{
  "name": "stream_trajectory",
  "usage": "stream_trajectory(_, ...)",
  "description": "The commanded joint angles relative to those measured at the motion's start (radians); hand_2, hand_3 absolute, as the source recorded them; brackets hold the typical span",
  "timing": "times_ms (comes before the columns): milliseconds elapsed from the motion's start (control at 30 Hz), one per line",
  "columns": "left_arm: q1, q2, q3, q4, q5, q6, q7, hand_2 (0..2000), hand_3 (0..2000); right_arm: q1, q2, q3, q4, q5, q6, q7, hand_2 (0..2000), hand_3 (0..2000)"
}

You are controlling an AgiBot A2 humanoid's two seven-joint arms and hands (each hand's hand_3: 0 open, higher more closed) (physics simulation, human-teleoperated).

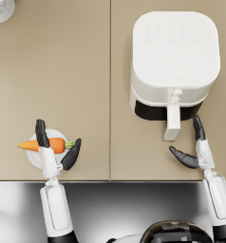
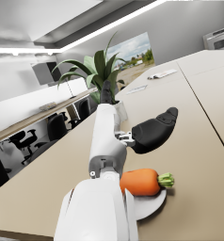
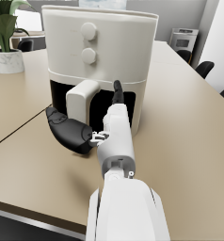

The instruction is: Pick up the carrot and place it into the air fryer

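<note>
- Nearest the head camera, both white forearms rise over the table's (image 1: 86,71) front edge, the left one by the front left part, the right one toward the front right.
- Left hand (image 1: 52,148) hovers over the carrot (image 1: 43,144), fingers spread: one dark finger reaches across the carrot's middle, the thumb sits just beside the leafy end. Whether any finger touches the carrot cannot be told; in the left wrist view the thumb is clear above it.
- Carrot lies flat on a small white plate (image 1: 34,159) near the table's front left edge, long axis running along that edge, pointed tip toward the left edge, green stub (image 2: 166,180) toward the air fryer (image 1: 174,52).
- Air fryer stands on the right half of the table, its drawer handle (image 1: 172,122) facing the front edge.
- Right hand (image 1: 193,147) rests just beside that handle, fingers apart and holding nothing; one finger points at the fryer's dark opening.
- Potted plant (image 3: 5,44) stands at the far left corner.
</note>
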Motion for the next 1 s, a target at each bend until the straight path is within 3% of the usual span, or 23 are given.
stream_trajectory(33,0.018,-0.007,-0.084,0.001,0.045,0.000,0.000,0,0,-0.004,-0.001,-0.019,0.004,0.001,0.000,0.000,0,0)
stream_trajectory(100,0.045,-0.020,-0.093,0.012,0.135,-0.012,-0.020,0,0,0.011,-0.012,-0.025,0.000,0.003,0.000,0.000,0,0)
stream_trajectory(133,0.053,-0.023,-0.094,0.015,0.180,-0.109,-0.091,0,0,0.015,-0.016,-0.023,-0.004,0.003,0.000,0.000,0,0)
stream_trajectory(200,0.051,-0.020,-0.094,0.029,0.270,-0.221,-0.191,0,0,0.020,-0.023,-0.017,-0.009,0.003,0.000,0.000,0,0)
stream_trajectory(333,0.046,-0.017,-0.085,0.070,0.451,-0.297,-0.277,0,0,0.012,-0.029,-0.027,-0.010,0.004,0.000,0.000,0,0)
stream_trajectory(600,0.041,-0.013,-0.106,0.067,0.815,-0.358,-0.308,0,0,0.003,-0.043,-0.041,-0.026,0.004,0.000,0.000,0,0)
stream_trajectory(867,0.059,-0.020,-0.131,0.144,1.180,-0.391,-0.291,0,0,-0.005,-0.056,-0.058,-0.024,0.004,0.000,0.000,0,0)
stream_trajectory(1000,0.067,-0.022,-0.105,0.212,1.265,-0.401,-0.283,0,0,-0.002,-0.065,-0.063,-0.026,0.004,0.000,0.000,0,0)
